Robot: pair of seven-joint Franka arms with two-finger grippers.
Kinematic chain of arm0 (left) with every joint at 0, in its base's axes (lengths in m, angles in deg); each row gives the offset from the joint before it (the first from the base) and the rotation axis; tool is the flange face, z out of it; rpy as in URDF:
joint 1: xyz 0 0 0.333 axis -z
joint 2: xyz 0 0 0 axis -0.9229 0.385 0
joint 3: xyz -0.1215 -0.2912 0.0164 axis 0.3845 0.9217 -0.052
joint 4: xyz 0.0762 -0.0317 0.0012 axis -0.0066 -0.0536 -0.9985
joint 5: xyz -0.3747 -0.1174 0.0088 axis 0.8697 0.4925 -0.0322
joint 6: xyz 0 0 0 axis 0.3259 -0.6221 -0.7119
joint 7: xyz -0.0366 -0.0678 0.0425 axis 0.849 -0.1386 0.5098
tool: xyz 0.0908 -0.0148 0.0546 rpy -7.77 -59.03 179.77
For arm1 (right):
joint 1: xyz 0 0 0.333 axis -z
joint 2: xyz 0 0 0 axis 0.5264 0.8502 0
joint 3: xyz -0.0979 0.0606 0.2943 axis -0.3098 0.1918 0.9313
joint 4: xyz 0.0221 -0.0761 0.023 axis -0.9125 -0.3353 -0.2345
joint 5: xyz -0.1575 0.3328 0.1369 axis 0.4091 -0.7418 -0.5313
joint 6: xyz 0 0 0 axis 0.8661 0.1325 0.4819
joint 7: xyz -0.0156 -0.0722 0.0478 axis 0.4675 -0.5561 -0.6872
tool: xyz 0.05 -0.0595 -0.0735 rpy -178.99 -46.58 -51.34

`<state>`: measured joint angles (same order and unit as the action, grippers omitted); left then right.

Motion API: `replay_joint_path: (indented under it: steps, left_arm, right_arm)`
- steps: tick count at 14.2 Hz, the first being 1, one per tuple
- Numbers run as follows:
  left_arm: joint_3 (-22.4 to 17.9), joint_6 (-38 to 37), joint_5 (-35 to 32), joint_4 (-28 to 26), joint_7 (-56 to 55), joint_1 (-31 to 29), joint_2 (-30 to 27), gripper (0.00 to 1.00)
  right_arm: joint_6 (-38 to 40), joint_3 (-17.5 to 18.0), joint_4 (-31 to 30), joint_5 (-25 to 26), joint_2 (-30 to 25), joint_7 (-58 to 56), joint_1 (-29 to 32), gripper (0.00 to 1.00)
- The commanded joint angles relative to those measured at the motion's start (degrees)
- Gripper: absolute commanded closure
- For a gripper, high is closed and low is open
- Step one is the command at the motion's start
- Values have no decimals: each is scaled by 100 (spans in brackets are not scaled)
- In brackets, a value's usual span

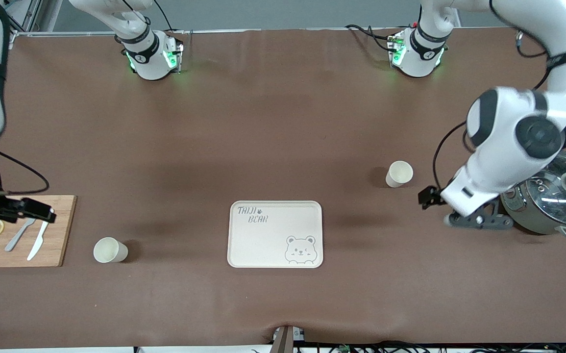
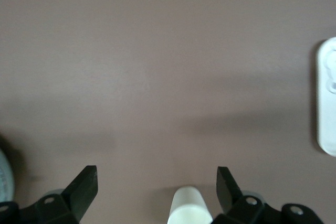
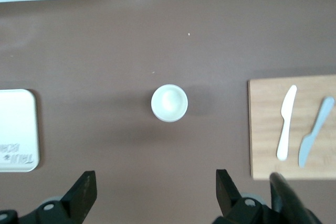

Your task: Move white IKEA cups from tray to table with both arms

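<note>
standing upright on the table point(image 1: 273, 122), both white cups are already off the tray point(image 1: 243, 255), which lies bare near the front camera at mid-table. one cup point(image 1: 110, 250) sits toward the right arm's end, between the tray and the bamboo cutting board point(image 1: 62, 230); the other cup point(image 1: 399, 173) sits toward the left arm's end, farther from the front camera than the tray and well apart from it.

the left gripper point(image 2: 156, 184) hangs over the table beside its cup point(image 2: 189, 208), jaws spread wide and holding nothing; that cup shows in the gap between the fingertips in the wrist view, not touching them. the right gripper point(image 3: 156, 188) is over the cutting board's end of the table, also wide open and empty, with its cup point(image 3: 169, 103) well clear of it.

by my judgement the moving is done, so the risks lie in pulling away. the left gripper is well above its cup: a downward sweep could clip the rim and tip the light tumbler. the left arm's elbow also hangs close over the lidded steel pot point(image 1: 554, 198), which a careless swing could knock. the right gripper sits above the white knife point(image 3: 286, 121) and the grey knife point(image 3: 312, 137) on the board; dropping low there could scatter them.
</note>
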<state>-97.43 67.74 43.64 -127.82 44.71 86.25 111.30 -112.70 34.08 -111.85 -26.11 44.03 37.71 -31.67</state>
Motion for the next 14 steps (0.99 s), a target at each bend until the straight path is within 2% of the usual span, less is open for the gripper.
replay_joint_path:
  steps: [1, 4, 7, 9, 10, 11, 12, 13, 14]
  left_arm:
    - [9, -133, 109, 677, -281, -9, 595, 0]
    - [44, -142, 57, 703, -931, 122, 508, 0]
    - [27, -369, 12, 677, -2491, 842, 306, 0]
    - [79, -450, 12, 686, -3171, 1028, 201, 0]
    - [288, -519, 12, 686, -3235, 915, 44, 0]
    - [717, -659, 4, 686, -3218, 427, -106, 0]
    - [1417, -878, -14, 686, -3175, -187, -325, 0]
    - [1816, -1072, -223, 686, -3131, -533, -605, 0]
    - [1855, -1387, -477, 694, -3026, -632, -860, 0]
  right_arm:
    - [466, 26, -209, 38, -506, 376, 8, 0]
    - [968, 35, -226, 283, -972, 385, 8, 0]
    - [1460, 35, -253, 328, -1298, 385, 17, 0]
    - [1339, 35, -489, 337, -1508, 394, -10, 0]
    - [1121, 35, -751, 337, -1658, 420, -18, 0]
    - [797, 44, -1128, 337, -1877, 438, -10, 0]
    - [437, 44, -1515, 337, -2088, 429, -10, 0]
    - [250, 44, -1806, 337, -2246, 429, -18, 0]
    - [109, 52, -2000, 346, -2335, 429, -18, 0]
